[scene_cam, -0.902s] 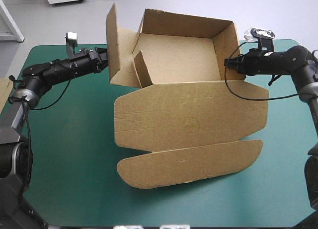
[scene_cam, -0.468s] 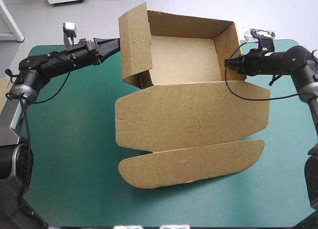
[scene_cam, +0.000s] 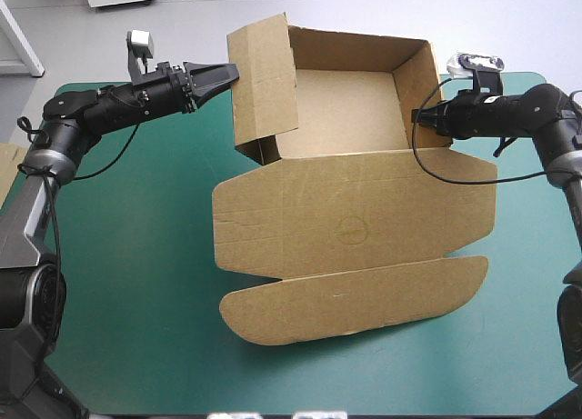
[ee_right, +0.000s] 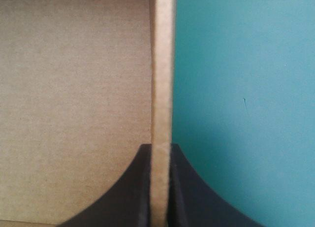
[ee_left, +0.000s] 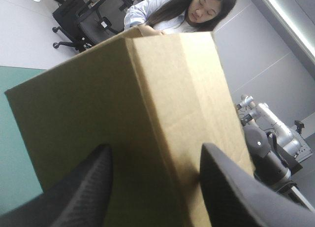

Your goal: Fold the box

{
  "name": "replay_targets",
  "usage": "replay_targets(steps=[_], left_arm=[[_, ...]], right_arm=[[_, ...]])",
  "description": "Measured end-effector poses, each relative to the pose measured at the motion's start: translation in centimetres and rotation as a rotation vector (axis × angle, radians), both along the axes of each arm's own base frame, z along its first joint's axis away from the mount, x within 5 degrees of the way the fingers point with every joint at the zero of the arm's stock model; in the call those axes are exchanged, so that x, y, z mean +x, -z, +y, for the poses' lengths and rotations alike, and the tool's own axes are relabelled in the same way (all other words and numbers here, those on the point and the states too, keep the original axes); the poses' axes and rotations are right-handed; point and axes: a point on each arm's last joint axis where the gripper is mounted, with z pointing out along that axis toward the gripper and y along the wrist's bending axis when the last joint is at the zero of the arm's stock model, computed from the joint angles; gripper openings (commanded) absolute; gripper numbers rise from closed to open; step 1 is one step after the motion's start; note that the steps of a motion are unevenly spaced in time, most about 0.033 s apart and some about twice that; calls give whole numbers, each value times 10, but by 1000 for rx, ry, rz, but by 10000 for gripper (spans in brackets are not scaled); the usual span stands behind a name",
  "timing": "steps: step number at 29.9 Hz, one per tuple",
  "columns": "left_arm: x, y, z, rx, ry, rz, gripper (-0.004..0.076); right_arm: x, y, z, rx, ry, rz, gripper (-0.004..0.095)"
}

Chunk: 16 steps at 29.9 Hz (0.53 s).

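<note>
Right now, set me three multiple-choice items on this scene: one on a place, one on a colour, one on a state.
1. Where is the lid?
A. flat on the cover, toward the near edge
B. standing upright
C. off the table

2. What colour is the box?
A. white
B. brown
C. black

3. The right end effector is:
A. open above the box
B. resting on the cover
C. shut on the box's right wall

Key:
1 A, the high view shows it lying flat.
2 B, the board is brown in every view.
3 C, its wrist view shows the wall pinched between the fingers.
</note>
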Motion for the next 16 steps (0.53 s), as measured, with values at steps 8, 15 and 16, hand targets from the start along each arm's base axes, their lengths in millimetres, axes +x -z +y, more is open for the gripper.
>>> replay_targets(steps=[8, 15, 16], left_arm=[[0, -2, 0, -6, 1, 8, 394], [-1, -2, -7, -6, 18, 12, 421], [-2, -3, -10, 3, 27, 12, 428]], right_arm=[[0, 0, 0, 2, 4, 3, 0], [0, 1, -2, -6, 21, 16, 0], [0, 2, -2, -12, 25, 20, 0]])
